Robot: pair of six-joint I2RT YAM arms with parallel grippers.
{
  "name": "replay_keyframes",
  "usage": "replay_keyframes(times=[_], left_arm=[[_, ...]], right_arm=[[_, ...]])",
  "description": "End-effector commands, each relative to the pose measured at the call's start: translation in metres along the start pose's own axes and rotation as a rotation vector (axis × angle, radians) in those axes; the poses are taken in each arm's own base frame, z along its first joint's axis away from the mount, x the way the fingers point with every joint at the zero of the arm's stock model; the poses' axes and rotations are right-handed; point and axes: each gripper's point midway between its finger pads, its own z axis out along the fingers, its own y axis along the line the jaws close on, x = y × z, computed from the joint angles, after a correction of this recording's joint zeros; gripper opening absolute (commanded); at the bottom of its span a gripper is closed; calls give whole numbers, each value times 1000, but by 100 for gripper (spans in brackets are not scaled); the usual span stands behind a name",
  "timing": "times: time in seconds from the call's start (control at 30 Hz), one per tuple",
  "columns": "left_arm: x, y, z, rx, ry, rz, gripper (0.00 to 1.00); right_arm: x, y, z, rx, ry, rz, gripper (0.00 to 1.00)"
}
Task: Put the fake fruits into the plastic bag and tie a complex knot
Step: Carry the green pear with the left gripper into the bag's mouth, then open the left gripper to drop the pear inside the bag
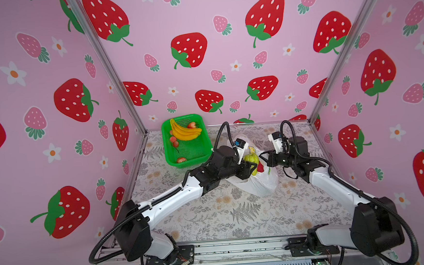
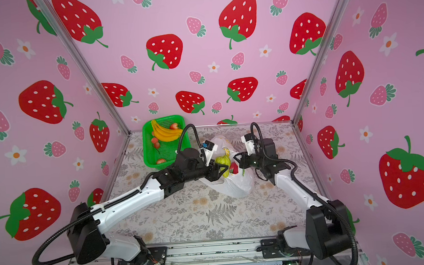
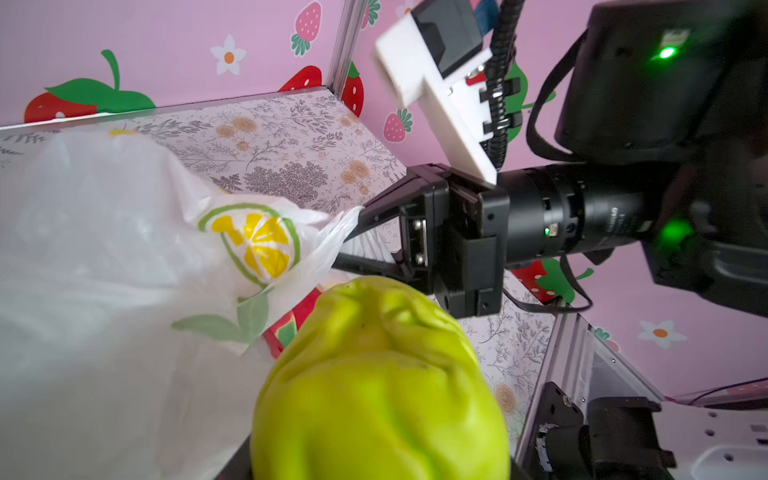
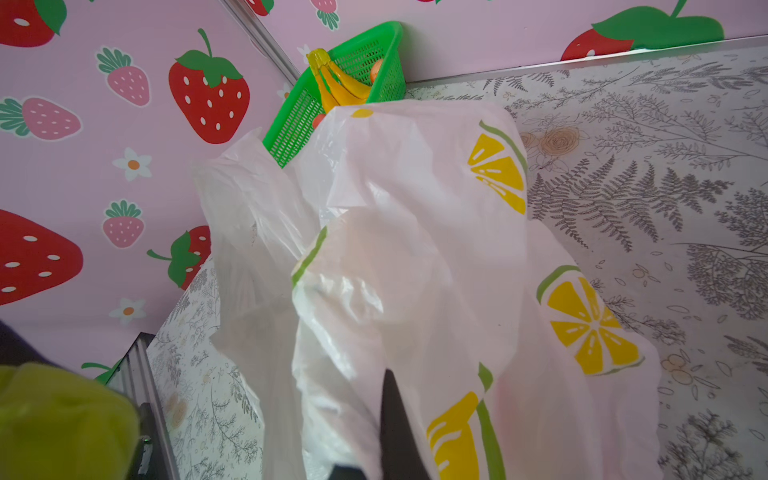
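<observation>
One green fruit point(image 1: 250, 158) sits in the left hand point(image 1: 251, 168), over the bag point(image 1: 259, 185).

A green basket point(image 1: 197, 149) point(image 2: 166, 151) sits on the table point(image 1: 236, 212) point(image 2: 211, 214), far back on the left. It is right by the back wall point(image 1: 226, 49). The right wrist view shows its side full of little holes point(image 4: 291, 129). The table top has gray ferns and tan flowers on it. The walls are pink, with big red strawberries, small pink ones and white flowers. A silver post stands in the far left corner point(image 1: 110, 68) and one in the far right corner point(image 1: 344, 54). A metal rail point(image 1: 238, 248) runs along the near edge.
</observation>
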Motion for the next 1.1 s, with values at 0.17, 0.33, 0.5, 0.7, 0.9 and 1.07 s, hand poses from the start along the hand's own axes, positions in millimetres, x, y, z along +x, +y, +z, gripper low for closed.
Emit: replay_keyframes(times=[0.17, 0.33, 0.5, 0.7, 0.9, 1.07], left_arm=[[-13, 48, 38, -262, -39, 141, 41], [13, 70, 39, -351, 13, 182, 41], [52, 70, 39, -303, 78, 207, 40], [84, 75, 41, -282, 129, 228, 41], [95, 79, 58, -283, 183, 257, 43], [103, 85, 77, -288, 232, 279, 49]], right_arm=[[3, 15, -8, -55, -7, 4, 2], [3, 13, -9, -44, -8, 0, 2], [-2, 11, -8, -28, -20, 3, 2], [-7, 6, -1, -26, -28, 37, 2], [-8, 6, 3, -42, -28, 49, 2], [-8, 5, 6, -43, -26, 58, 2]])
